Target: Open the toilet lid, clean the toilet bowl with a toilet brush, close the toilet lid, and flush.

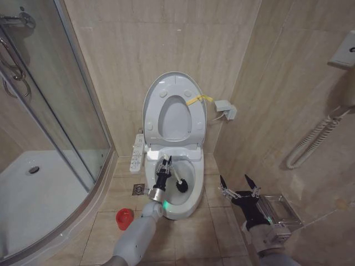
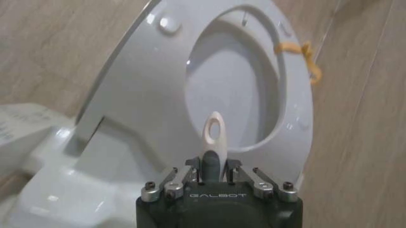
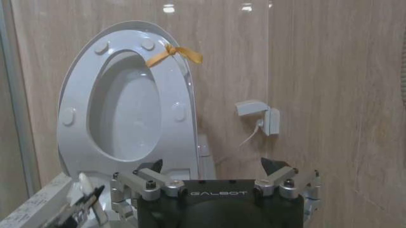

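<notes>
Left gripper (image 1: 165, 164) clamped on slim white-handled toilet brush (image 1: 176, 180) — black bristles down inside white ceramic toilet bowl (image 1: 195, 195) for scrubbing; glossy white oval toilet lid (image 1: 152, 100) upright; right gripper (image 1: 238, 183) spread — idle beside bowl.

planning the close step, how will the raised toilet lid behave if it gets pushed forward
The toilet lid stands upright against the wall, seat ring raised with it, so a push would probably swing it down on its hinge rather than slide it. Its glossy plastic looks slippery and fairly stiff; it may drop fast once past upright. The left gripper holds the toilet brush in its path.
</notes>
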{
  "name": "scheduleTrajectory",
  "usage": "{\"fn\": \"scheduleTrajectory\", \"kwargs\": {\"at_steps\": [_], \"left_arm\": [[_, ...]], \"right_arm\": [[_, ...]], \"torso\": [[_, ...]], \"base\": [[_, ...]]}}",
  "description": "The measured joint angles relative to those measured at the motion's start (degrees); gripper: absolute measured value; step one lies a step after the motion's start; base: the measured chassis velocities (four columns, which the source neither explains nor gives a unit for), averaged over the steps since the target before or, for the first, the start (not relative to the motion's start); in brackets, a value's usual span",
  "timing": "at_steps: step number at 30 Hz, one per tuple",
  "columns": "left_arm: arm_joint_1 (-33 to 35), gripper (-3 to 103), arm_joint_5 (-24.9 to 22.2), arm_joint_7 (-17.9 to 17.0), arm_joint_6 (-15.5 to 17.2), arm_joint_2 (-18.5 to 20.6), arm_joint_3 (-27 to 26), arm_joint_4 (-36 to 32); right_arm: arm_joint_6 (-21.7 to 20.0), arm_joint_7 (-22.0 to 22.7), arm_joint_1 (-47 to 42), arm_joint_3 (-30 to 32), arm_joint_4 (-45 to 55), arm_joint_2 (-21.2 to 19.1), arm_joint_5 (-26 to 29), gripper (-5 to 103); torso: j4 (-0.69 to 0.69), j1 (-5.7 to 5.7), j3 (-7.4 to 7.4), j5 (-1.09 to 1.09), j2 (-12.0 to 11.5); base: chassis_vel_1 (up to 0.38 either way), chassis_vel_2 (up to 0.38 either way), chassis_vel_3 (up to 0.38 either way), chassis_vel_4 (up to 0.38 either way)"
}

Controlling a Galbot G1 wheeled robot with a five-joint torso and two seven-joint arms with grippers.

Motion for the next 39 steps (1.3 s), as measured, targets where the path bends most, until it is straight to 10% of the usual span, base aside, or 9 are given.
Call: {"fn": "scheduleTrajectory", "kwargs": {"at_steps": [29,39], "left_arm": [[-0.4,25,-1.5,3.4,5.4,0.6,1.7,-3.6],[-3.0,19,15.1,6.9,-0.9,2.2,-3.5,5.7]], "right_arm": [[0.0,0.0,0.0,0.0,0.0,0.0,0.0,100],[0.0,0.0,0.0,0.0,0.0,0.0,0.0,100]], "torso": [[0.01,0.00,0.00,0.00,0.0],[0.01,0.01,0.01,0.00,0.0]], "base": [[0.000,0.000,0.000,0.000],[0.000,0.000,0.000,0.000]]}}
